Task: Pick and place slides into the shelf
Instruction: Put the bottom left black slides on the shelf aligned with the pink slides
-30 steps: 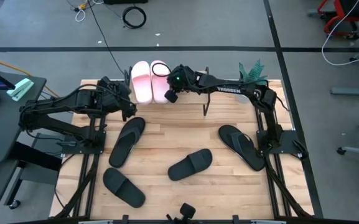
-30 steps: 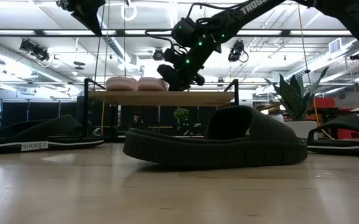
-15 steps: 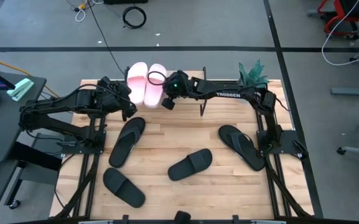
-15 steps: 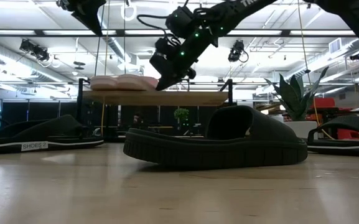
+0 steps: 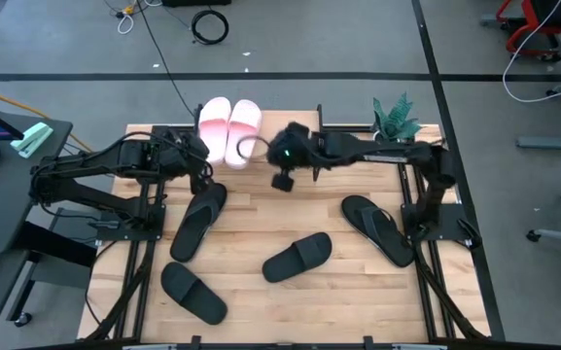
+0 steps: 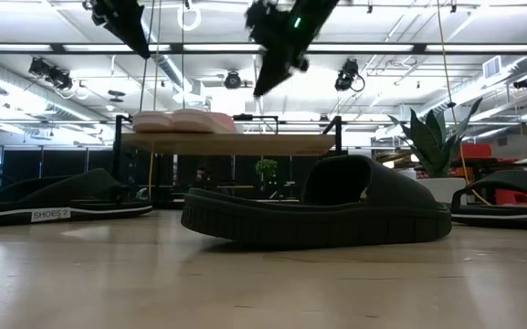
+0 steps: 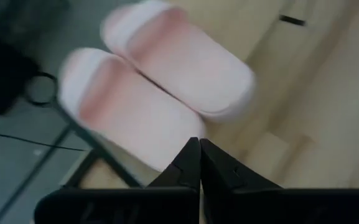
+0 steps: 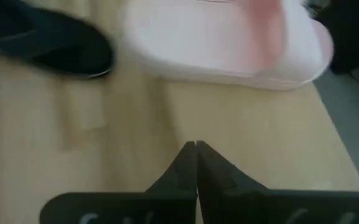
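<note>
Where the shelf (image 6: 236, 143) stands, pink slides (image 6: 183, 122) rest.

Two pink slides (image 5: 228, 126) atop shelf (image 6: 245, 143); four black (image 5: 198, 220) below.

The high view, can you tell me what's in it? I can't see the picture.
Two pale pink slides lie side by side on the shelf at the far edge of a wooden table. Four black slides lie scattered on the table. The right gripper hangs near the shelf with fingers shut and empty; the left gripper waits, also shut.
</note>
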